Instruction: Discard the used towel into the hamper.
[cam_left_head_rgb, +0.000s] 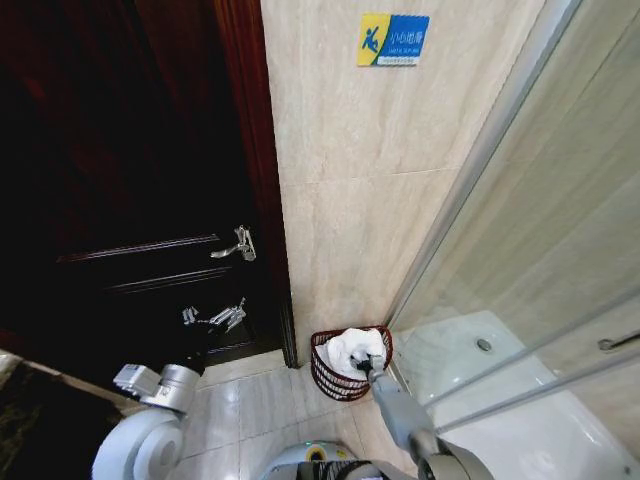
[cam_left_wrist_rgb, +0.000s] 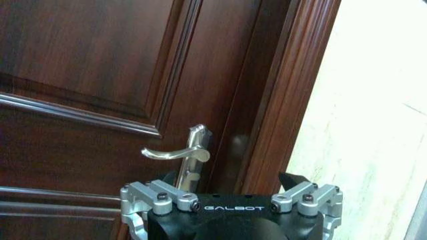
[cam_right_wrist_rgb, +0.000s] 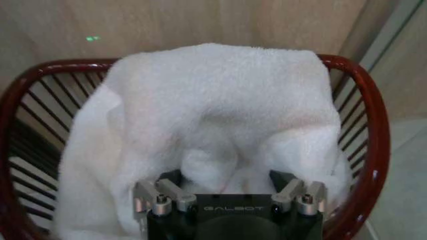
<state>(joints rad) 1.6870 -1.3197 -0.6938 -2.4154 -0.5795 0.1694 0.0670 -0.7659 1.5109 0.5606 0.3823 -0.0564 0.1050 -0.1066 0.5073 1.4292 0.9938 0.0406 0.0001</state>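
Note:
The hamper (cam_left_head_rgb: 328, 377), a small dark red-brown open-weave basket, stands on the floor against the beige wall, beside the shower glass. The white towel (cam_left_head_rgb: 350, 348) is heaped inside it and drapes over the rim. In the right wrist view the towel (cam_right_wrist_rgb: 213, 115) covers the far side of the hamper's rim (cam_right_wrist_rgb: 372, 125). My right gripper (cam_right_wrist_rgb: 225, 177) is down in the hamper's mouth, its fingers spread wide with a fold of towel bulging between them; from the head it appears at the towel's edge (cam_left_head_rgb: 372, 362). My left gripper (cam_left_head_rgb: 214, 318) hangs open in front of the dark door.
A dark wooden door with a silver lever handle (cam_left_head_rgb: 238, 244) (cam_left_wrist_rgb: 177, 152) fills the left. A glass shower partition (cam_left_head_rgb: 520, 230) and white shower tray (cam_left_head_rgb: 470, 385) lie to the right. A blue and yellow sign (cam_left_head_rgb: 392, 40) hangs on the wall. Tiled floor (cam_left_head_rgb: 250, 400) lies before the hamper.

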